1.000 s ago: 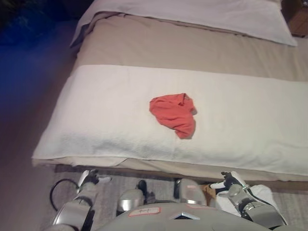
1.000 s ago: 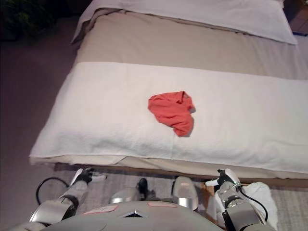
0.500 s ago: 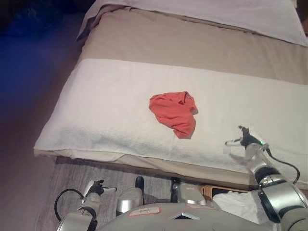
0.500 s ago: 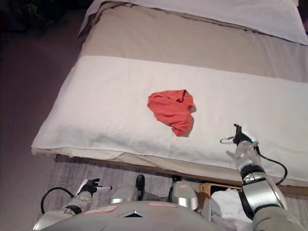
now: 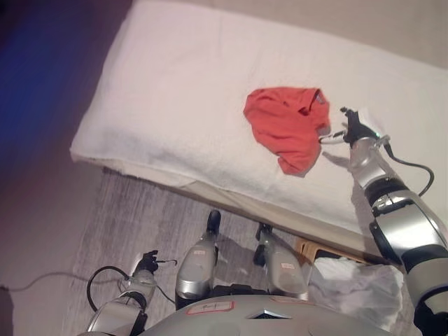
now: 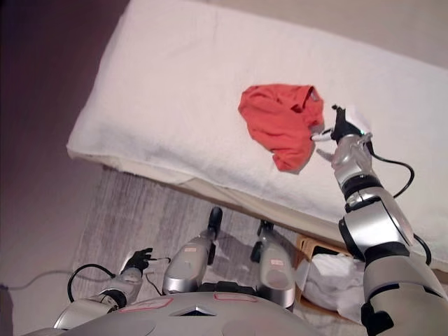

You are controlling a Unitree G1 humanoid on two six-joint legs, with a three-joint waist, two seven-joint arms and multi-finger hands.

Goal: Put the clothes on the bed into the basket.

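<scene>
Item: red garment [image 5: 287, 133] — one crumpled piece, lying on the white blanket [image 5: 175, 91] that covered the bed [image 6: 392, 28], towards the near edge and well clear of the drop.

Right hand [image 5: 352, 128]: reached out over the bed, just beside the garment's right edge, white-tipped fingers [image 6: 320, 136] loosely spread and pointing at the cloth. It held nothing; whether a fingertip touched the fabric could not be told.

Left hand [image 5: 145, 263]: low by the floor at the robot's left side, idle, fingers relaxed, empty.

Basket [image 5: 308, 248]: only a brown corner showed on the floor under the bed's edge, at the robot's right, with white cloth [image 5: 350, 280] heaped in or over it.

Stage, as judged: approach to the grasp, garment not yet taken.

Risks, as judged:
- The hand came at the very edge of the garment — closing there might pinch only a fold, which could slip free on lifting.
- Fingers pressed low might gather the blanket along with the garment.
- A trailing garment could snag on the bed's edge or fall short of the basket.
</scene>
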